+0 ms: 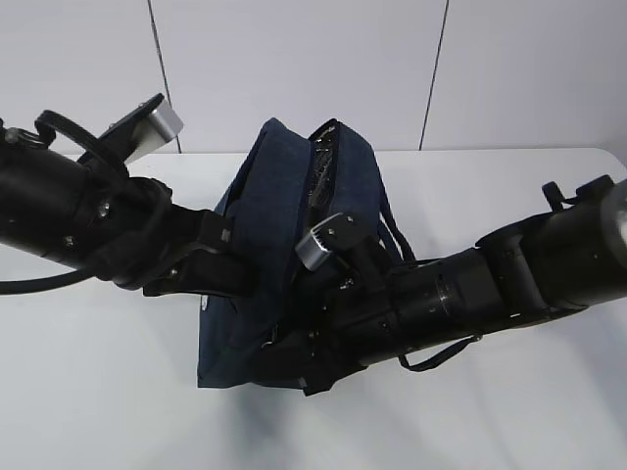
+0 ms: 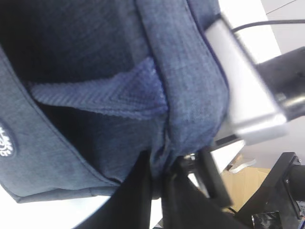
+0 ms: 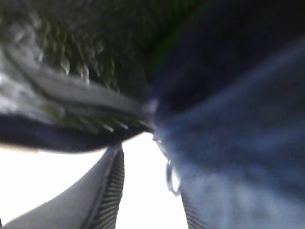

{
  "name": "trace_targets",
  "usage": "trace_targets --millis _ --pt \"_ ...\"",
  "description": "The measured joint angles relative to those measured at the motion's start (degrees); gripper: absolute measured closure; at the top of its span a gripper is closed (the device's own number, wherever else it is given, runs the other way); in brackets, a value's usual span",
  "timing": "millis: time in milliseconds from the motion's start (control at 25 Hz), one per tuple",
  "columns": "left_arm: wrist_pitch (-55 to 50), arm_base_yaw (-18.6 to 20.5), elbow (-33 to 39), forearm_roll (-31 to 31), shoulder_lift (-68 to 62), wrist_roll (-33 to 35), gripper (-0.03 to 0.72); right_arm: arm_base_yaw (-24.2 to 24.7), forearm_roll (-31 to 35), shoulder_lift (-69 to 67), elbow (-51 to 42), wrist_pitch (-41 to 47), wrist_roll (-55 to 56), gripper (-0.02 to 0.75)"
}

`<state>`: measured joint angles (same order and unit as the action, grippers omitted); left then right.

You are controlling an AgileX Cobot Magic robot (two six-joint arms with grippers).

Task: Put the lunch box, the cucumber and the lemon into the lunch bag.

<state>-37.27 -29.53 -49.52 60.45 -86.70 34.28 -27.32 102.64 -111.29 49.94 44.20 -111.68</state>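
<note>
The lunch bag [image 1: 257, 245] stands on the white surface [image 1: 509, 421] near the middle of the exterior view, its dark navy fabric slumped and its top zipper opening gaping towards the back wall. Both arms stretch in nearly level from opposite edges and meet at the bag's near end.

The left arm comes from the left edge, its black links held well above the surface and its wrist camera housing raised behind it. The left gripper [image 1: 230, 279] is pressed against the bag's left side. In the left wrist view its dark fingers [image 2: 136, 195] close around a fold of the bag's corner seam, pinching the fabric between them, with a woven handle strap [image 2: 100, 98] stretched across the side panel above and a round white logo patch [image 2: 5, 140] at the left edge.

The right arm reaches in from the right edge and crosses the middle, its forearm lying across the front of the bag and over a loose handle loop [image 1: 436, 357]. The right gripper [image 1: 294, 357] is buried low at the bag's near corner. The right wrist view is badly blurred: it shows the zipper edge and dark lining on the left, blue fabric on the right, and a small metal ring [image 3: 171, 177] hanging between two ribbed finger [image 3: 113, 191] surfaces that stand apart, with bright surface showing through the gap.

A faint green tint shows deep in the bag's opening in the right wrist view, too blurred to identify.
</note>
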Motion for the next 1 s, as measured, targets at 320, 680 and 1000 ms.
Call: trace_targets --millis 320,680,1000 --pt "0.0 0.0 0.0 0.0 0.0 0.0 0.685 0.0 -1.0 -1.4 0.1 -1.6 -1.2 0.447" --pt "0.0 0.0 0.0 0.0 0.0 0.0 0.685 0.0 0.1 -4.8 0.1 4.1 -10.5 0.445" --pt "0.0 0.0 0.0 0.0 0.0 0.0 0.685 0.0 0.6 -4.9 0.1 4.4 -11.5 0.445"
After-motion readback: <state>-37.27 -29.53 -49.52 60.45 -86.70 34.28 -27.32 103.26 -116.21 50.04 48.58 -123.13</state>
